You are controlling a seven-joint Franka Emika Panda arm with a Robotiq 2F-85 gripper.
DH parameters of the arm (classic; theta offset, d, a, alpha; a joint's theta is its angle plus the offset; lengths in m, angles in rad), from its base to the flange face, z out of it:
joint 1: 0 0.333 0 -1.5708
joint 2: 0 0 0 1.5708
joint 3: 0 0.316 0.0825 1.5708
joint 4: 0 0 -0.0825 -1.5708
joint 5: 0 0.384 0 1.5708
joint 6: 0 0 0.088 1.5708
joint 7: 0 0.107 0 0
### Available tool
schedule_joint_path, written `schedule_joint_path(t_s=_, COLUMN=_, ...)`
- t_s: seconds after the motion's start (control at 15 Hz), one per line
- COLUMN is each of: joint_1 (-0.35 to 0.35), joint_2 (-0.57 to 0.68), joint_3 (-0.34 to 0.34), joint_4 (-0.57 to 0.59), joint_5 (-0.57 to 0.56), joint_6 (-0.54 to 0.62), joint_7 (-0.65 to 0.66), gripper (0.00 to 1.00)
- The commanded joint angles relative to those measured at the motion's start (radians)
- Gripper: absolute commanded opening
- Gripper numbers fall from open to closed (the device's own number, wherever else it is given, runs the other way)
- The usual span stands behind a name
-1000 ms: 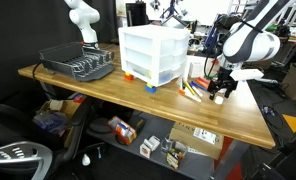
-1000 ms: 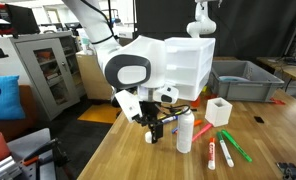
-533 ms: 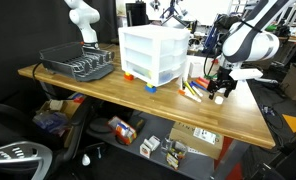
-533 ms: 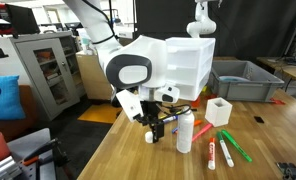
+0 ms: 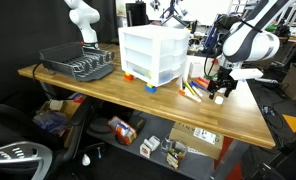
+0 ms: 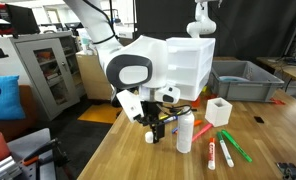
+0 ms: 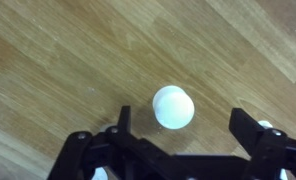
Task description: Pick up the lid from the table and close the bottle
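Observation:
The lid (image 7: 174, 107) is a small round white cap lying on the wooden table; it also shows in an exterior view (image 6: 150, 138) and in the other one (image 5: 218, 99). My gripper (image 7: 185, 122) hangs just above it, open, with the lid between its two black fingers and slightly toward the left one. In the exterior views the gripper (image 6: 154, 131) (image 5: 220, 93) is close to the tabletop. The bottle (image 6: 185, 131) is a tall slim white one standing upright right beside the gripper.
Coloured markers (image 6: 224, 148) lie beyond the bottle, with a small white cup (image 6: 219, 110). A white drawer unit (image 5: 154, 53) stands mid-table and a black dish rack (image 5: 77, 62) at the far end. The table edge (image 5: 243, 135) is close to the gripper.

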Motion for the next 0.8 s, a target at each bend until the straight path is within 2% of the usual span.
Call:
schedule_joint_path(t_s=0.0, joint_1=-0.029, joint_2=0.007, joint_3=0.025, joint_4=0.005, joint_5=0.023, joint_6=0.005, joint_7=-0.03, gripper=0.79)
schedule_joint_path(t_s=0.07, joint_1=-0.029, joint_2=0.006, joint_3=0.025, joint_4=0.005, joint_5=0.023, joint_6=0.006, joint_7=-0.03, gripper=0.69)
schedule_joint_path(t_s=0.13, joint_1=-0.028, joint_2=0.006, joint_3=0.023, joint_4=0.005, joint_5=0.022, joint_6=0.008, joint_7=-0.028, gripper=0.68)
schedule_joint_path(t_s=0.2, joint_1=-0.028, joint_2=0.006, joint_3=0.023, joint_4=0.005, joint_5=0.022, joint_6=0.009, joint_7=-0.028, gripper=0.62)
schedule_joint_path(t_s=0.67, joint_1=-0.032, joint_2=0.005, joint_3=0.023, joint_4=0.006, joint_5=0.024, joint_6=0.011, joint_7=-0.026, gripper=0.13)
schedule_joint_path(t_s=0.73, joint_1=-0.032, joint_2=0.006, joint_3=0.022, joint_4=0.005, joint_5=0.024, joint_6=0.011, joint_7=-0.025, gripper=0.13)
